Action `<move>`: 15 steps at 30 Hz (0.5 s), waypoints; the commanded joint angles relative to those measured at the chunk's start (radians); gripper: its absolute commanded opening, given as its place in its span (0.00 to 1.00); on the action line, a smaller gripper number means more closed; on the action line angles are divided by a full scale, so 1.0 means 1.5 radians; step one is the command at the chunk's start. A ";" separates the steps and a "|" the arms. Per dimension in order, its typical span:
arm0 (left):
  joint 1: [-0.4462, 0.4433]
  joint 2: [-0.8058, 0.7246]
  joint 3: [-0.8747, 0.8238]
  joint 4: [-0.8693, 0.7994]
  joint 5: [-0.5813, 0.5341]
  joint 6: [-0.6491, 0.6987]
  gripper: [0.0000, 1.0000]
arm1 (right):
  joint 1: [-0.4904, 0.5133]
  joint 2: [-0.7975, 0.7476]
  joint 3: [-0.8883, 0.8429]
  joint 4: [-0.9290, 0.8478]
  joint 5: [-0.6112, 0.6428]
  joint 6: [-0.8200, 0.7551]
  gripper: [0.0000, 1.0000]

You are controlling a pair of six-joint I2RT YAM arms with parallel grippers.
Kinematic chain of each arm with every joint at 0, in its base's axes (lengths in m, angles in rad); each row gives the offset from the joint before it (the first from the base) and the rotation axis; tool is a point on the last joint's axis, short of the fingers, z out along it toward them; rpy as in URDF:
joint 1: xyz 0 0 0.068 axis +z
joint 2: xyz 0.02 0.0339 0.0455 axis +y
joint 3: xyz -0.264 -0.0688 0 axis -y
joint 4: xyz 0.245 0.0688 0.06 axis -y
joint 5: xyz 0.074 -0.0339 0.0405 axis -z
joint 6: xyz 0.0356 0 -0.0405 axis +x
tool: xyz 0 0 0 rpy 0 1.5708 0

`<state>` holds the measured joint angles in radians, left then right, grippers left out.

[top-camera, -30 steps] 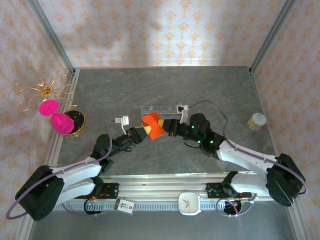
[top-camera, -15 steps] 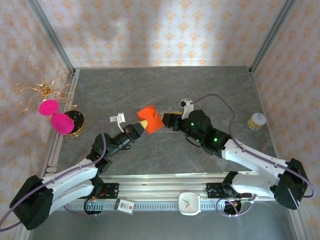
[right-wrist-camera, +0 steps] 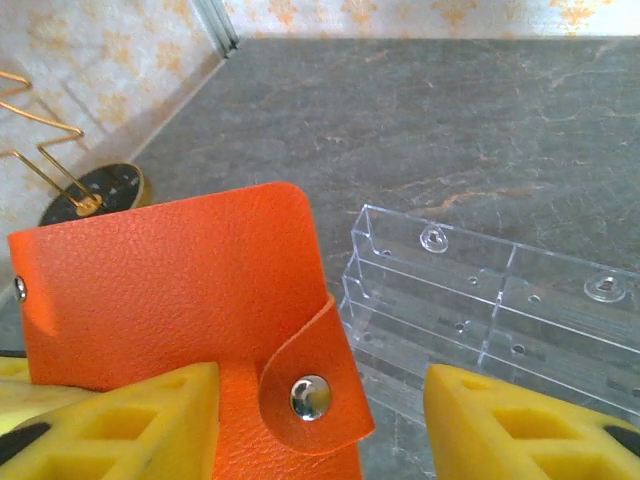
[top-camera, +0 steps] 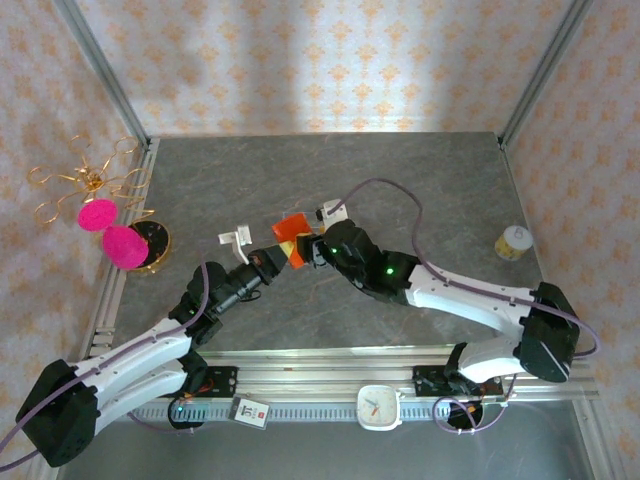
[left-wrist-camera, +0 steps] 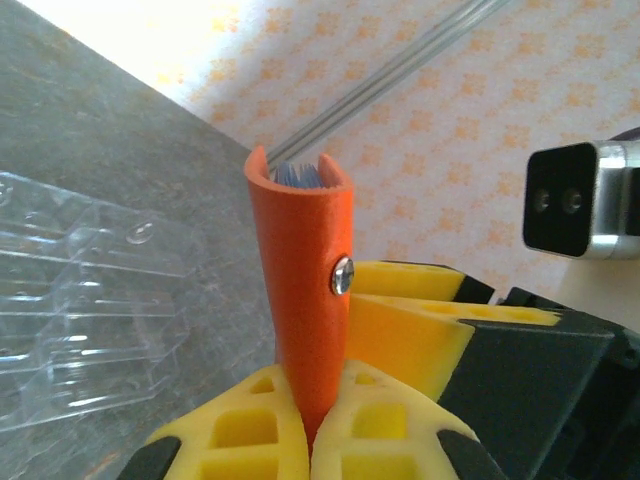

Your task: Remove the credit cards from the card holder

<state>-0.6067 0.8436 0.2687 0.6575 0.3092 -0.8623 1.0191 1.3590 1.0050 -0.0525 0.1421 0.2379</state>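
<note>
From above, the left pincer [top-camera: 274, 257] gripped the orange card holder [top-camera: 292, 230] mid-desk [top-camera: 400, 170], with the right pincer [top-camera: 312, 250] just beside it. Left wrist: holder upright, clamped between yellow pads, clear tray [left-wrist-camera: 80, 300] behind. Right wrist: jaws spread wide, holder beside one pad, gold stand [right-wrist-camera: 100, 190] beyond.

**Bright, Even Light, With Glare in One Corner**

Soft, even light filled the overhead view, with broad dim bands of shadow on the back wall [top-camera: 300, 80]. In the left wrist view the wall [left-wrist-camera: 80, 110] burned out to white at the upper left. The yellow fingers [right-wrist-camera: 130, 420] looked blurred close to the right wrist lens.
</note>
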 commanded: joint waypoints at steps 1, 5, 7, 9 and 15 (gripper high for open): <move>-0.005 -0.025 0.029 0.033 0.014 0.011 0.00 | 0.002 0.025 0.020 -0.051 0.063 -0.019 0.45; -0.007 -0.031 0.034 0.022 0.024 0.006 0.00 | 0.002 0.041 0.024 -0.058 0.096 -0.013 0.16; -0.007 -0.035 0.033 0.016 0.026 0.004 0.00 | -0.003 0.047 0.027 -0.061 0.100 -0.008 0.04; -0.007 -0.045 0.032 0.003 0.022 0.002 0.00 | -0.012 0.047 0.024 -0.066 0.105 0.003 0.00; -0.007 -0.069 0.029 -0.033 0.018 0.009 0.00 | -0.061 0.005 -0.037 -0.032 0.060 0.026 0.00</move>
<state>-0.6106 0.7731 0.2687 0.5652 0.3214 -0.8623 0.9707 1.4002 0.9981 -0.0650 0.1989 0.2478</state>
